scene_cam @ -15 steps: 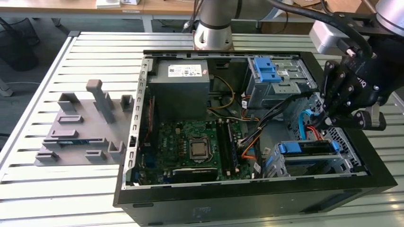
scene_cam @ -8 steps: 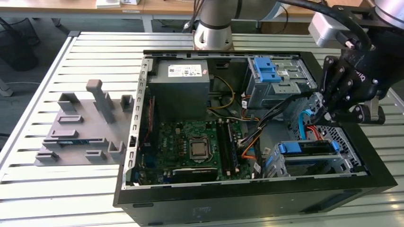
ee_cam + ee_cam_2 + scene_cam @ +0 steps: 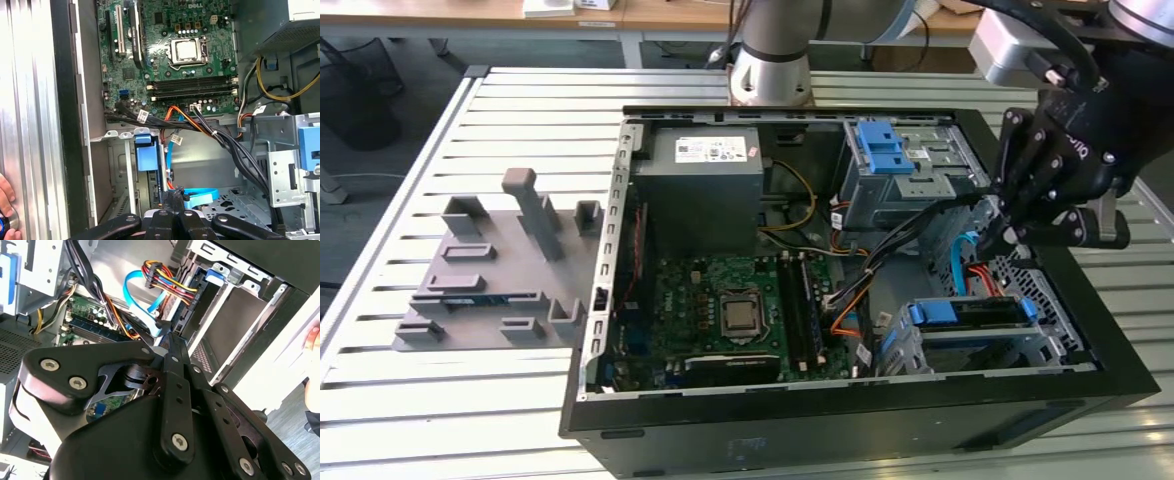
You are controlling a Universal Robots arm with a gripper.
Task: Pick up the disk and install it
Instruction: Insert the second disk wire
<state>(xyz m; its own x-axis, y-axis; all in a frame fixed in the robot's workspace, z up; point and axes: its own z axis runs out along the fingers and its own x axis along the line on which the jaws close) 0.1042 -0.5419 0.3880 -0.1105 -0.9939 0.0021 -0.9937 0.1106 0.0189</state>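
The disk (image 3: 970, 313) sits in the lower drive cage at the front corner of the open computer case (image 3: 607, 300), on the exterior view's right, with its blue rails showing. The first wrist view sees it edge-on, with a blue rail end (image 3: 147, 155) facing out of the cage. My gripper (image 3: 1009, 238) hangs inside the case just above and behind that cage. Its fingers are shut with nothing between them, their tips (image 3: 168, 340) close to a loose blue flat cable (image 3: 142, 295). In the first wrist view my gripper (image 3: 176, 200) is beside that cable (image 3: 200, 195).
Cable bundles (image 3: 907, 235) cross the case between the motherboard (image 3: 734, 310) and the upper drive cage with its blue latch (image 3: 881, 150). The grey power-supply box (image 3: 700, 185) stands at the back. A grey fixture (image 3: 494, 270) lies outside the case. A person's hand (image 3: 5, 200) is at the table edge.
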